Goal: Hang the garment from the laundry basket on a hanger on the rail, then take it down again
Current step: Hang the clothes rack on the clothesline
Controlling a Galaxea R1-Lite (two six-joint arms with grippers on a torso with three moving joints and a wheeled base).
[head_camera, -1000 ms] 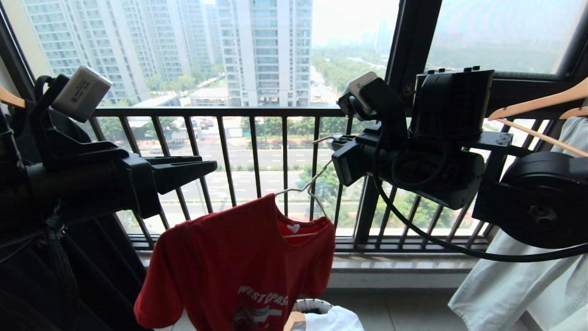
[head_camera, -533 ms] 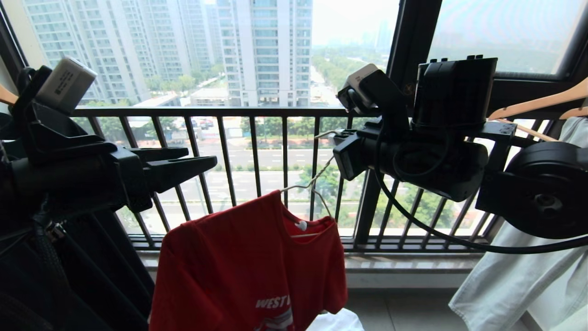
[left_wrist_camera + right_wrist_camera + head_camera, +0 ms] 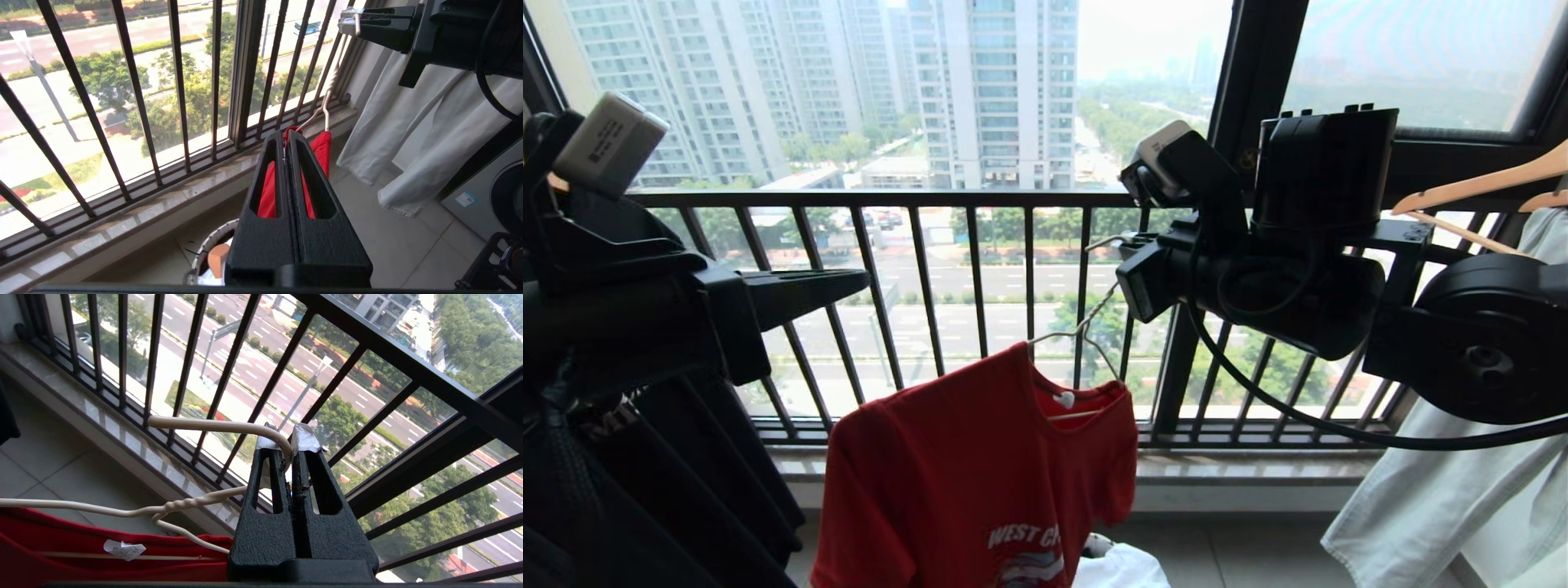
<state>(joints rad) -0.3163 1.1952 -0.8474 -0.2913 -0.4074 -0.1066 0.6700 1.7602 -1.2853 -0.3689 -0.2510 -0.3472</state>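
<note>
The garment (image 3: pixel 980 465), a red T-shirt with white "WEST COAST" lettering, hangs on the thin white wire hanger (image 3: pixel 1086 327) in front of the window. My right gripper (image 3: pixel 1125 245) is shut on the hanger's hook (image 3: pixel 229 426), holding it in the air. The red cloth (image 3: pixel 81 555) hangs below it. My left gripper (image 3: pixel 864 282) is shut and empty, up and to the left of the shirt's shoulder; the garment (image 3: pixel 322 147) shows beyond its fingers. The laundry basket (image 3: pixel 206 251) stands on the floor below, its rim peeking out beside the shirt's hem (image 3: pixel 1097 542). The rail is out of view.
A black barred window railing (image 3: pixel 980 200) runs close behind the shirt. Wooden hangers (image 3: pixel 1478 184) with pale cloth (image 3: pixel 1421 506) hang on the right. Dark clothes (image 3: pixel 662 490) hang on the left. A washing machine (image 3: pixel 482 192) stands to the right.
My left gripper's fingers have closed and the arm has drawn back to the left. The shirt on the hanger has swung a little to the right. The right gripper keeps its hold.
</note>
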